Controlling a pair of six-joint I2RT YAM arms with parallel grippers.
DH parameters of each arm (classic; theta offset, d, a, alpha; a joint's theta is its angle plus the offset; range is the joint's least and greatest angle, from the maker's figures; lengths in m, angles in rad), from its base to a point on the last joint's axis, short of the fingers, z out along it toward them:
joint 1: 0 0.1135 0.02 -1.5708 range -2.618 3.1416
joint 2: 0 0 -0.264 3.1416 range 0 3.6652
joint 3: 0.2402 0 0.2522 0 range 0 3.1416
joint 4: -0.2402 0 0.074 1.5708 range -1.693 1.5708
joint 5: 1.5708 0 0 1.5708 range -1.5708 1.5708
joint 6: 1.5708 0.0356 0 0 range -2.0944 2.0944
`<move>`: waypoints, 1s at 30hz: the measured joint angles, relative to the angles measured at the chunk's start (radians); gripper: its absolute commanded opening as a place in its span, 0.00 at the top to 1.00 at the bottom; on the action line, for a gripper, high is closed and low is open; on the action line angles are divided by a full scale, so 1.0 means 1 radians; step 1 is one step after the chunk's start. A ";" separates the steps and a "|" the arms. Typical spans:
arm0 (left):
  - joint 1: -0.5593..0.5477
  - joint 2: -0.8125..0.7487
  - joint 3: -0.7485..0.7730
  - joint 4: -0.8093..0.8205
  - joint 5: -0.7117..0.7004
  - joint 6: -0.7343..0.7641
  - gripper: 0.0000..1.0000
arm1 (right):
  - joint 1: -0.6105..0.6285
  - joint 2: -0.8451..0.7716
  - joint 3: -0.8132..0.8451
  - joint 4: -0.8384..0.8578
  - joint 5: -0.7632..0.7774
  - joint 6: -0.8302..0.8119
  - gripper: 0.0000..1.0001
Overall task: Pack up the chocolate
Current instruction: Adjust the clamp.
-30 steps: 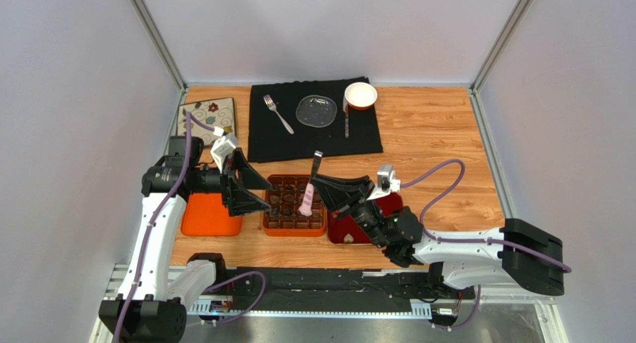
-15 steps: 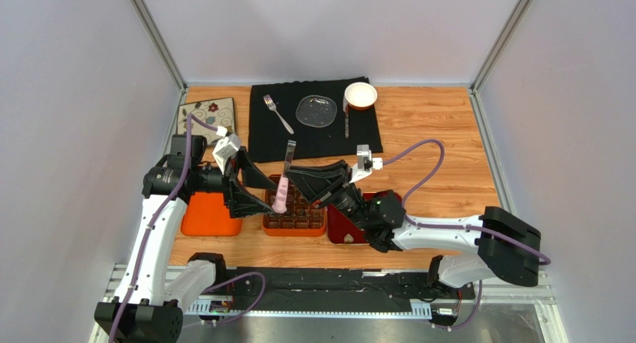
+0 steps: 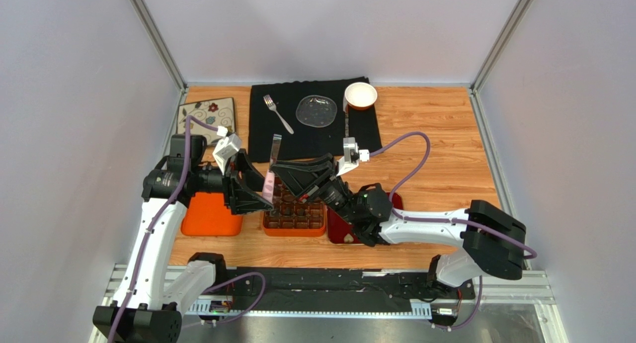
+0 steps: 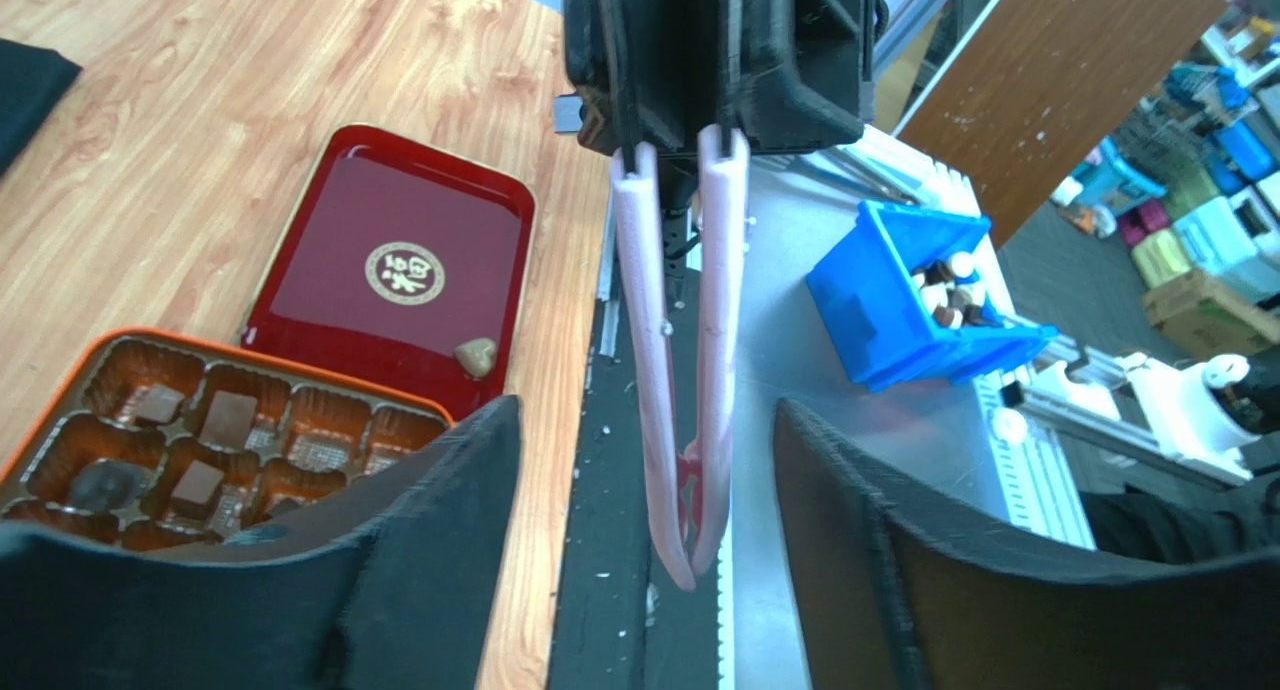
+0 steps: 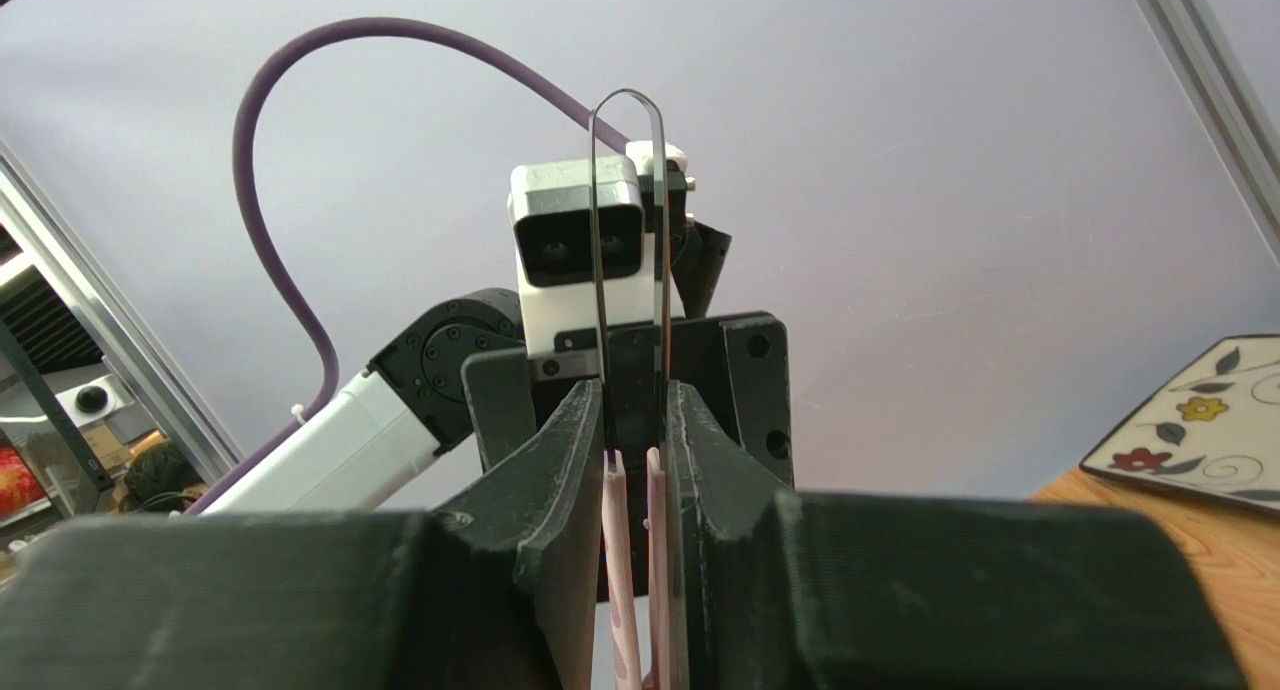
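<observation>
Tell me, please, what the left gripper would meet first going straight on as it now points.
The pink tongs held by the right gripper: they sit inside the open left gripper, apparently untouched. Behind them, probably the right gripper itself.

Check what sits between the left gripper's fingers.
Pink tongs, clamped by the right gripper, hang between the fingers of the open left gripper, touching neither. The left wrist view shows it.

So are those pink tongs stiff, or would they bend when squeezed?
Probably springy: the tongs are two thin arms joined at a loop, held between the fingers of the right hand. Likely light, being so slim.
</observation>
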 measured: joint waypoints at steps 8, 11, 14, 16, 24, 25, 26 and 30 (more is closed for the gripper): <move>-0.002 -0.013 -0.024 0.067 0.008 -0.083 0.87 | 0.000 0.020 0.026 -0.003 -0.005 -0.010 0.98; -0.002 -0.040 -0.073 0.185 0.019 -0.188 0.88 | 0.001 0.018 0.021 -0.008 -0.002 -0.030 0.98; -0.008 -0.080 -0.152 0.376 0.026 -0.369 0.88 | 0.001 -0.011 -0.013 -0.016 0.003 -0.051 0.94; -0.015 -0.098 -0.201 0.524 0.039 -0.501 0.88 | 0.001 -0.051 -0.060 -0.016 0.005 -0.062 0.90; -0.011 -0.086 -0.348 1.268 0.056 -1.109 0.92 | -0.040 -0.442 -0.144 -0.465 -0.170 -0.107 0.54; -0.011 -0.071 -0.350 1.324 0.048 -1.152 0.92 | -0.043 -0.491 -0.096 -0.580 -0.199 -0.135 0.42; -0.011 -0.058 -0.354 1.369 0.043 -1.187 0.92 | -0.051 -0.544 -0.023 -0.744 -0.237 -0.182 0.35; -0.037 0.011 -0.359 1.537 0.043 -1.305 0.94 | -0.136 -0.664 0.281 -1.251 -0.342 -0.340 0.14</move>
